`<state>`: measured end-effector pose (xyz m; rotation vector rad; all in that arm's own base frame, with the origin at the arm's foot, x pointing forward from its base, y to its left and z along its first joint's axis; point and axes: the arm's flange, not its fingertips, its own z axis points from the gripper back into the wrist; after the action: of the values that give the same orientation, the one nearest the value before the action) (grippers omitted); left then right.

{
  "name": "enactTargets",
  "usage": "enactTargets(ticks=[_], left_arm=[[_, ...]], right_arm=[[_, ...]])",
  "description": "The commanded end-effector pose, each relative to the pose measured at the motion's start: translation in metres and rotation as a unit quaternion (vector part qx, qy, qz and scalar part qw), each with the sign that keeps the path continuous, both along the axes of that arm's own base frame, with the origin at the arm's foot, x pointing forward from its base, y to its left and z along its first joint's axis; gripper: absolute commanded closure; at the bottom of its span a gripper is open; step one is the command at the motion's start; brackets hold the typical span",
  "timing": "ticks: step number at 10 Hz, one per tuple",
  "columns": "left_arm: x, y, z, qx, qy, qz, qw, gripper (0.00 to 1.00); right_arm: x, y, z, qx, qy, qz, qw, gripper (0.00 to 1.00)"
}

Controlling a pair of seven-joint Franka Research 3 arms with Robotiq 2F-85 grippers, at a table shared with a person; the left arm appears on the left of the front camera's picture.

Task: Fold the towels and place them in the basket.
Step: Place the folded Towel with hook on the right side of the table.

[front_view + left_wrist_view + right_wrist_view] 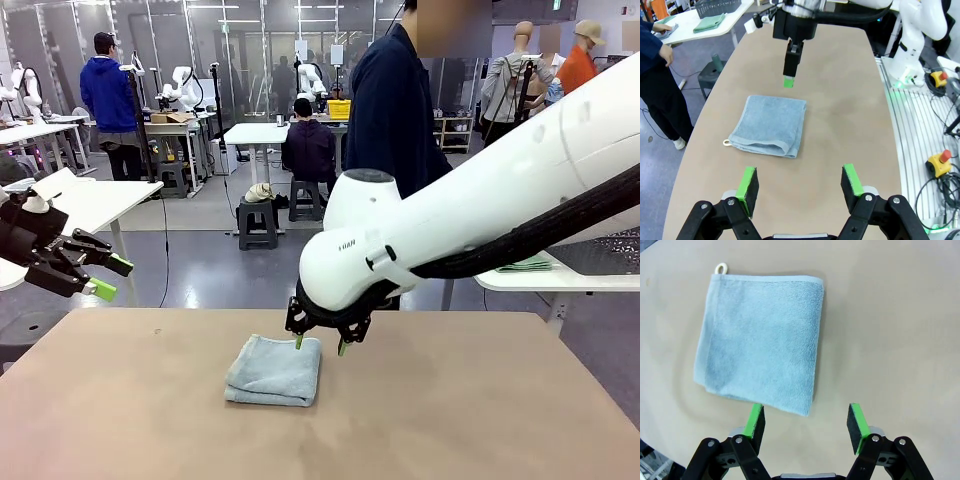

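A pale blue-grey towel (pixel 273 372) lies folded into a small square near the middle of the tan table (pixel 450 420). A small loop (pixel 720 267) sticks out at one corner of the towel (pixel 760 340). My right gripper (pixel 320 345) hangs open above the table by the towel's near right corner, nothing between its green pads (pixel 756 422). My left gripper (pixel 108 277) is open and empty, raised off the table's left side and looking down on the towel (pixel 770 125). The basket (pixel 715 6), dark mesh, stands on a white side table.
A person in dark clothes (pixel 395 110) stands at the far side, one hand (pixel 659 28) on a pale cloth on the white side table (pixel 700 32). A green cloth (pixel 710 22) lies there beside the basket. Bare tabletop surrounds the towel.
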<state>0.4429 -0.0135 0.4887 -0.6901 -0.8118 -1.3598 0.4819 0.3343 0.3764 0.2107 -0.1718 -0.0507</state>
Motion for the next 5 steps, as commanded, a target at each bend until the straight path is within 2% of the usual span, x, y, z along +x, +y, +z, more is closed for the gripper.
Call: enactTargets(ticks=[1, 4, 5], left_arm=[[-0.001, 0.001, 0.003, -0.008, -0.004, -0.006, 1.000, 0.16], [-0.001, 0.001, 0.003, -0.008, -0.004, -0.006, 1.000, 0.16], [-0.001, 0.001, 0.003, -0.008, -0.004, -0.006, 1.000, 0.16]], right_arm=[[0.002, 0.007, -0.018, -0.003, -0.009, -0.043, 0.999, 0.17], [0.009, 0.009, -0.042, 0.002, -0.042, -0.047, 0.998, 0.17], [0.013, 0.010, -0.047, 0.003, -0.041, -0.048, 0.998, 0.17]])
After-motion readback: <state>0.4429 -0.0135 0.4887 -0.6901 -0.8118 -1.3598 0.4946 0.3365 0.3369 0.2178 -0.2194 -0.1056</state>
